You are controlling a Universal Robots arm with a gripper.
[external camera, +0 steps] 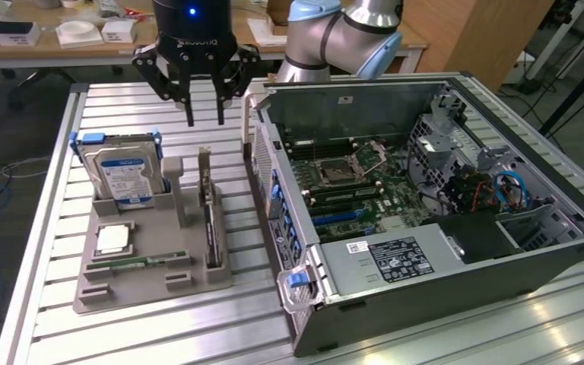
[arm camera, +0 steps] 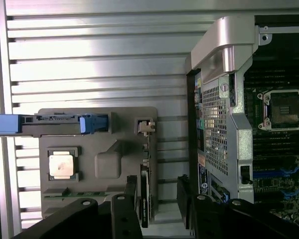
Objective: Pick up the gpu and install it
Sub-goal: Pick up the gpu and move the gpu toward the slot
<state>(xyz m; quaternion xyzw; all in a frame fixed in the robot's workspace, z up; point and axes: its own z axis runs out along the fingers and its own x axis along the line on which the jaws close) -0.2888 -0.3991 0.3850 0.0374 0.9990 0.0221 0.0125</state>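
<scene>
aluminium slat table [external camera: 150, 334] before a wooden desk [external camera: 69, 50] holds the gpu [external camera: 209, 213] below the gripper [external camera: 206, 122].

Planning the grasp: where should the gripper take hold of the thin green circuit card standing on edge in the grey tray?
Probably by the top long edge of the thin green circuit card, coming straight down and pinching across its flat faces. It stands upright on edge with its lower edge seated in slots of the grey tray, leaving the top free.
</scene>
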